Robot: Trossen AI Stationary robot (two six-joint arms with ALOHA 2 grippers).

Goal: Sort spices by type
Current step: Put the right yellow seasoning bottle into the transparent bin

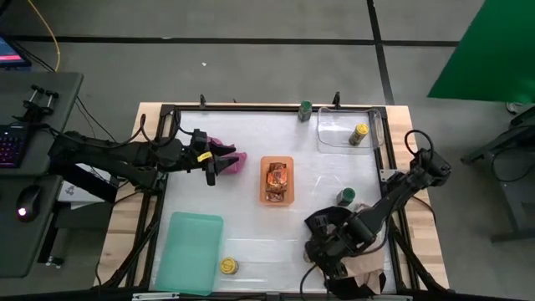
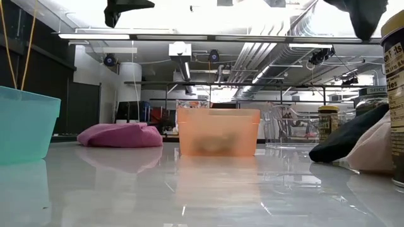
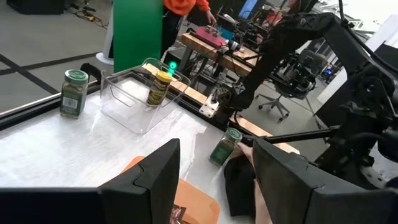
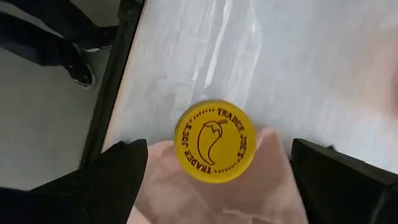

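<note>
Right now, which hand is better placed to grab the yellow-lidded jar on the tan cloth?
Right. Its hand hangs open directly over that jar, a finger on each side. The left hand is far across the table beside the magenta cloth.

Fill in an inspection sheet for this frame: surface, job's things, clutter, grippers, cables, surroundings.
Surface: white table, glossy.
Job's things: yellow-lidded jar in clear bin; another yellow-lidded jar beside teal bin; two green-lidded jars; packets in orange bin.
Clutter: magenta cloth, tan cloth.
Grippers: left gripper open by magenta cloth; right gripper open above a third yellow lid.
Cables: black one from right arm on table.
Surroundings: green screen, desk.
</note>
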